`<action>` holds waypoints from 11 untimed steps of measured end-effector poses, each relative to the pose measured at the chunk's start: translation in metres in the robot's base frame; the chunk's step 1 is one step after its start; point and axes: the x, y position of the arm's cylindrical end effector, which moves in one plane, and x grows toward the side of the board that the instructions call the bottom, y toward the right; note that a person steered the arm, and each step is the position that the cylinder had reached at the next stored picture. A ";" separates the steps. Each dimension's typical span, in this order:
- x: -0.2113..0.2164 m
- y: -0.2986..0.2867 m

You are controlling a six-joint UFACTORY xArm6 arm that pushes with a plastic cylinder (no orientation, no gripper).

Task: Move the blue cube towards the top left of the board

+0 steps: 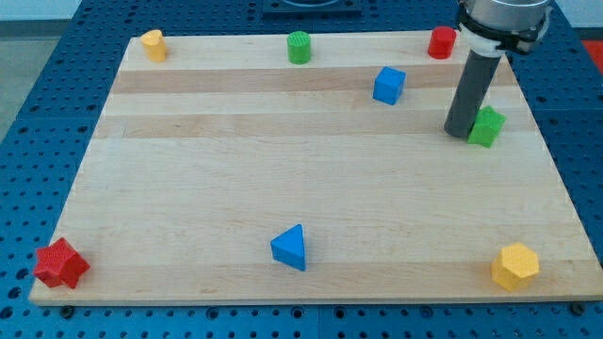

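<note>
My tip (458, 133): bare rod, no fingers; touching green block (487, 126), right of blue cube (388, 85). Risk: dragging green block along.

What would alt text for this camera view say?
A dark rod's tip rests on a wooden board, touching a green block and right of the blue cube. A blue triangular block lies near the view's bottom; other coloured blocks line the edges.

Blue cube (388, 85) sits upper right.
</note>
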 end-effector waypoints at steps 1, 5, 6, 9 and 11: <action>-0.046 -0.007; -0.090 -0.158; -0.104 -0.193; -0.130 -0.232; -0.161 -0.268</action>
